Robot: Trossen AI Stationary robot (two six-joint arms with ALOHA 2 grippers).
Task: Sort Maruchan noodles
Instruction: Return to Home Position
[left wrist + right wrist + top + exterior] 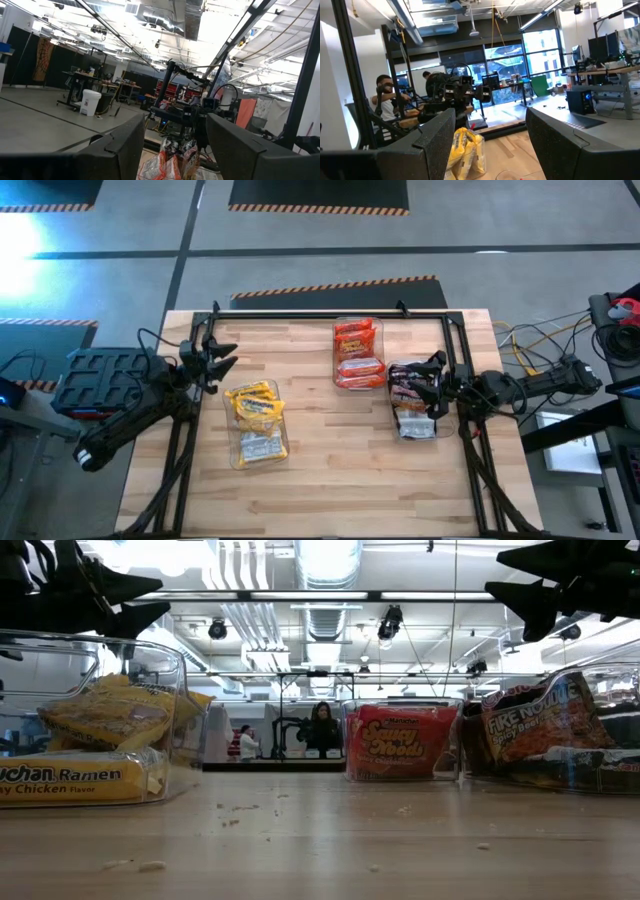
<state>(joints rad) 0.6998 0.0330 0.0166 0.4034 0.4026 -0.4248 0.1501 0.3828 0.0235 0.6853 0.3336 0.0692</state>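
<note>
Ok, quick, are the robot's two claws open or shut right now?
Dark two-finger left gripper: open, holding nothing.
Dark two-finger right gripper: open, holding nothing.

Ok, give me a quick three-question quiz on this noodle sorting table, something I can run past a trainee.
1. True or false: a noodle packet lies loose on the table.
2. Which packets fill the left-hand bin, nearest the left pincer? A) red B) yellow C) black
3. Fill in: the right pincer hangs above the right-hand bin, which holds ___ packets.

Key
1. False: none lies loose.
2. B, the yellow packets.
3. Black: the black packets.
</note>
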